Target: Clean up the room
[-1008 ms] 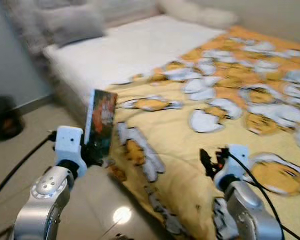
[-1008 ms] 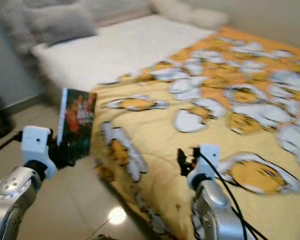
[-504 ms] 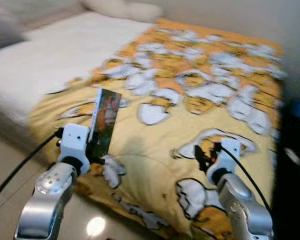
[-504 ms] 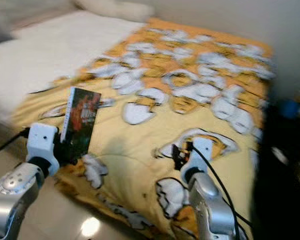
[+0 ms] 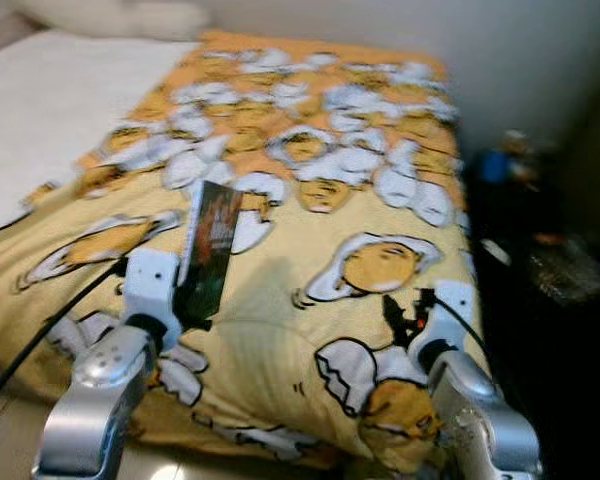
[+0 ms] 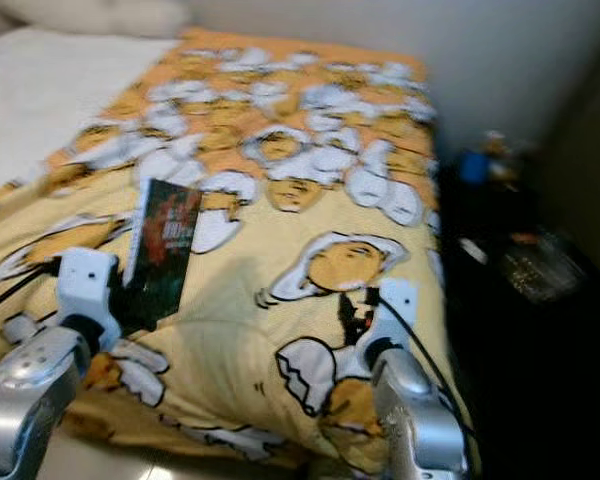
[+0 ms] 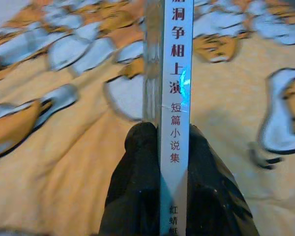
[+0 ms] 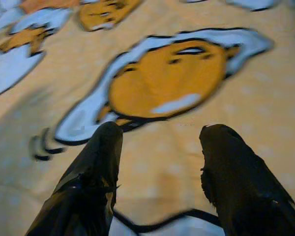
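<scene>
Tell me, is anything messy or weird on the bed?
Nothing looks spilled or broken. The yellow blanket lies fairly smooth on the bed. The one thing out of place is the book, and the left gripper holds it upright above the blanket. The right gripper is open, holding nothing.

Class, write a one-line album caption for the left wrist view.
Left gripper pinching a book upright by its spine above the yellow egg-print blanket.
</scene>
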{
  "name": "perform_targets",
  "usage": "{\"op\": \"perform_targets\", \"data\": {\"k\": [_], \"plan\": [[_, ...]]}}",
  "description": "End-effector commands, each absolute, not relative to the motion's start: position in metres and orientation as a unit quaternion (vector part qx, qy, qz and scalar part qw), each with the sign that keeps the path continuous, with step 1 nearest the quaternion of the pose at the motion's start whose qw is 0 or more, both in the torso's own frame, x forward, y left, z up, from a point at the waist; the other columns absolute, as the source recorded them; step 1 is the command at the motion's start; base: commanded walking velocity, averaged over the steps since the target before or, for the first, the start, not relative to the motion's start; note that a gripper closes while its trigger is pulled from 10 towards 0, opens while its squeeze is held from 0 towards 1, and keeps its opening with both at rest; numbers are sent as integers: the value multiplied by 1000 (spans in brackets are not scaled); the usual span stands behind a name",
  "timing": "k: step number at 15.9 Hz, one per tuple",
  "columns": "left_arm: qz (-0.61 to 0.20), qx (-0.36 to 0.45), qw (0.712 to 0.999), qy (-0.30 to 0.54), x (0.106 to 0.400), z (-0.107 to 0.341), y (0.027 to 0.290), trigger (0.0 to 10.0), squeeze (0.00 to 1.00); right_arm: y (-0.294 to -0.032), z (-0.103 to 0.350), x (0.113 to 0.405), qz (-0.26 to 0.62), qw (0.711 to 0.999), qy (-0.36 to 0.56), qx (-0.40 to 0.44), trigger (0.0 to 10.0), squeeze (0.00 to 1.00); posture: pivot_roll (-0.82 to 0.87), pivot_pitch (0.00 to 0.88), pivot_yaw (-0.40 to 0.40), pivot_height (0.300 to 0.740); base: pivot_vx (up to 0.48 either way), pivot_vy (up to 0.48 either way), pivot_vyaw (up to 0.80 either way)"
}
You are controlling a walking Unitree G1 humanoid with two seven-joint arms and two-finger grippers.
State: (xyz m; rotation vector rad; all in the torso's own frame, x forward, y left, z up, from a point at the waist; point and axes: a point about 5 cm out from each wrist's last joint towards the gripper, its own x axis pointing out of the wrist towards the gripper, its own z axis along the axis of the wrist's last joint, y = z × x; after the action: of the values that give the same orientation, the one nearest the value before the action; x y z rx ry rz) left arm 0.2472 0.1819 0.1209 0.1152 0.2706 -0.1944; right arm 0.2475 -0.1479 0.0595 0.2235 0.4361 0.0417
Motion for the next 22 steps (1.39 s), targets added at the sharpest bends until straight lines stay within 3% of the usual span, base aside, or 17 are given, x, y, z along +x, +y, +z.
{"op": "perform_targets", "data": {"k": [1,5,20,22], "plan": [[-96,64,987,110,249,133,184,10000,0,-144,61,249,23,971,212,110,10000,0,-44,0,-11,740,0,259,-781],[-97,66,987,111,252,135,187,10000,0,-141,63,251,34,972,209,100,10000,0,-49,0,-14,740,0,262,-773],[-101,72,985,119,255,132,190,10000,0,-144,56,258,36,973,209,91,10000,0,-54,0,-19,740,0,315,0],[-101,73,985,118,255,133,190,10000,0,-145,55,258,35,973,210,92,10000,0,-54,0,-18,740,0,347,-759]]}}
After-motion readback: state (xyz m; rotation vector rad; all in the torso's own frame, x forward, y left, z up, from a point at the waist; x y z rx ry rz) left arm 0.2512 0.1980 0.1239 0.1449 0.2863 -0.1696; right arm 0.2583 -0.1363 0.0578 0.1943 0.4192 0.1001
